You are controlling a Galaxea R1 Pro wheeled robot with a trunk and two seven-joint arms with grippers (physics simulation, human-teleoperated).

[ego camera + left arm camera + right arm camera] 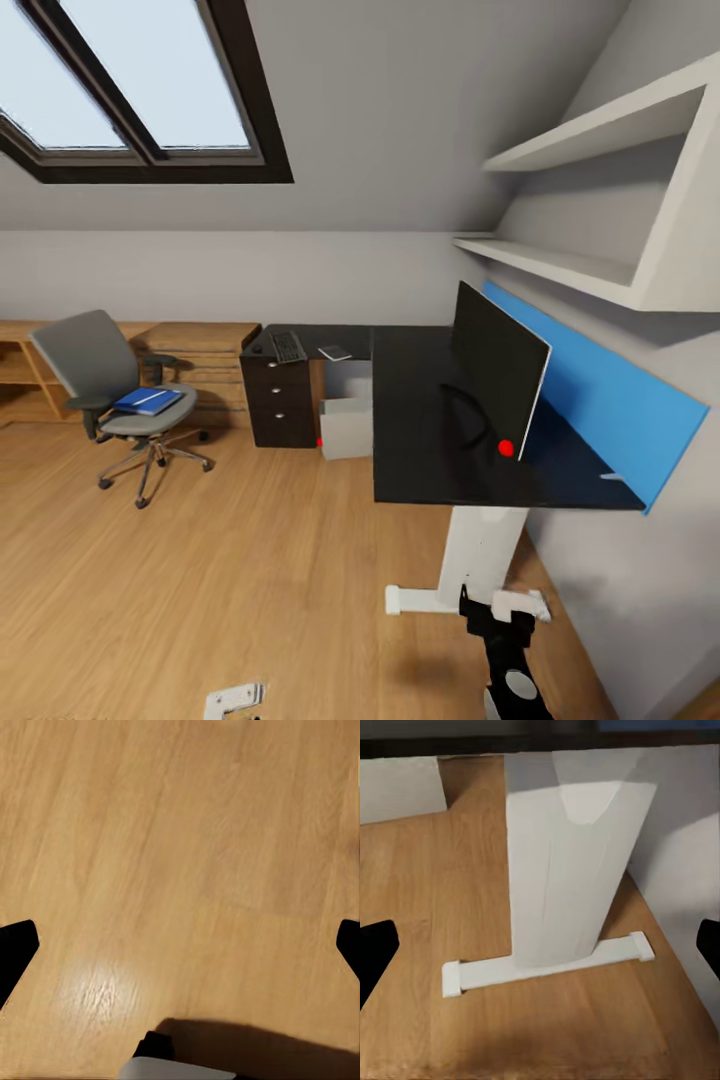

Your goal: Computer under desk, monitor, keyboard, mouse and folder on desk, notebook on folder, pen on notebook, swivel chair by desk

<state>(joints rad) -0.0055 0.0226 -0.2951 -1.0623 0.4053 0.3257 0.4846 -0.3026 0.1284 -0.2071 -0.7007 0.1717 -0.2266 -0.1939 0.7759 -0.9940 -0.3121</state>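
Note:
The black-topped desk (420, 440) stands at the right on a white pedestal leg (559, 870). On it the monitor (497, 378) is upright near the blue wall panel. The keyboard (288, 347) and the small notebook (335, 352) lie on the far wing above the drawers. A dark spot beside the keyboard may be the mouse (257, 349). The grey computer (347, 426) sits under the desk. At the left, the swivel chair (120, 395) carries the blue folder (148, 401), with a thin pale strip on it, perhaps the pen. My left gripper (180, 949) hangs open over bare floor. My right gripper (540, 949) is open, facing the pedestal.
A blue wall panel (600, 400) runs behind the desk, with white shelves (600, 200) above it. A light wooden dresser (200, 350) lines the far wall behind the chair. The pedestal's foot bar (547, 964) lies on the floor. Wood floor (250, 560) stretches between chair and desk.

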